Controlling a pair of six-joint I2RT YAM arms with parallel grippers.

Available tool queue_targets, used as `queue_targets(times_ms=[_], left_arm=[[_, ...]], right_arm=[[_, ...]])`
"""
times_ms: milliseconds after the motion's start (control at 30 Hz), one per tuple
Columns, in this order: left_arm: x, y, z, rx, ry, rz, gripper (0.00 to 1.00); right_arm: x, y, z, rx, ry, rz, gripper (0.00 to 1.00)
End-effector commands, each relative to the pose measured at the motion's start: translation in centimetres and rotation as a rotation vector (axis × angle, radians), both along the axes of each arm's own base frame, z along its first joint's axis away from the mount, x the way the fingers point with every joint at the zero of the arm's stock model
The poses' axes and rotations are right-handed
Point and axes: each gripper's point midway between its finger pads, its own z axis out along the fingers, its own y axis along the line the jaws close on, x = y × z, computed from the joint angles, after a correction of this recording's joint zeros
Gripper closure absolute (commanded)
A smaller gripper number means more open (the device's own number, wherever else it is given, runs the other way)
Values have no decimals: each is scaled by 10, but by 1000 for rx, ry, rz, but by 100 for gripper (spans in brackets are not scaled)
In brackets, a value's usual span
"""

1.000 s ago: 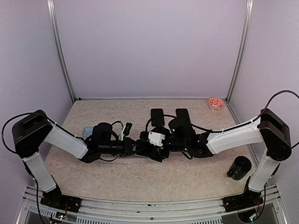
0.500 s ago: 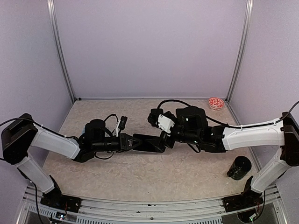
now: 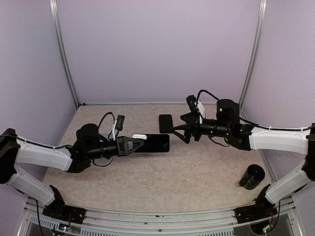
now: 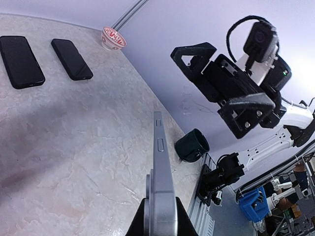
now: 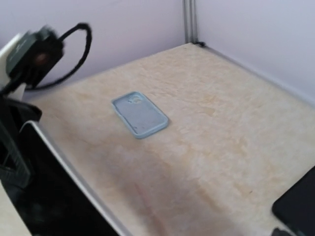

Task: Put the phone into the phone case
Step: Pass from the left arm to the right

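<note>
The two arms were bunched together mid-worktop a second ago and have since drawn apart. My left arm has pulled back toward the left of the overhead frame with the phone, and the right has swung up and to the right.

The left pincer (image 3: 139,143) is clenched on the phone (image 3: 155,143), fingers pressed on its two flat faces near one end. The rest of it sticks out toward frame centre, dark face toward the overhead camera. In the left wrist view the phone (image 4: 160,187) stands edge-on, its silver side and a button showing, rising from the fingers at the bottom of the frame. It is held clear of the worktop (image 3: 197,172).

The right pincer (image 3: 183,129) is released, jaws spread wide with nothing between them. It sits right of centre, just off the phone's free end. The left wrist view shows it (image 4: 202,81) in the upper right of the frame, facing the phone.

The case (image 5: 140,114), pale blue, lies flat on the worktop with its open side up. It sits in the upper middle of the right wrist frame, beyond the phone's silver edge at lower left. My left arm hides it in the overhead view.

Two black phones (image 4: 20,61) lie side by side at the upper left of the left wrist frame. A small red-patterned bowl (image 4: 114,38) sits just past them near the corner post. A dark cup (image 3: 252,177) stands at the lower right of the overhead frame.
</note>
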Motion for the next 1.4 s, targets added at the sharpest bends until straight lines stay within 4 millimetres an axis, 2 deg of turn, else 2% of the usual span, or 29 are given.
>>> queue_targets(times_ms=[0, 167, 333, 600, 900, 1367], left_arm=[[-6, 4, 41, -95, -134, 2, 100], [-9, 7, 55, -130, -172, 0, 100], [-9, 8, 62, -148, -191, 6, 100], [-10, 2, 73, -196, -208, -17, 100], [-12, -15, 70, -204, -196, -55, 100], [-13, -21, 65, -209, -184, -70, 100]], right_arm=[[-10, -1, 9, 132, 258, 165, 0], [-20, 0, 7, 197, 339, 286, 0], [-24, 0, 10, 251, 386, 308, 1], [-33, 13, 7, 297, 478, 355, 2], [-50, 32, 3, 313, 534, 427, 3], [-76, 50, -13, 268, 597, 530, 12]])
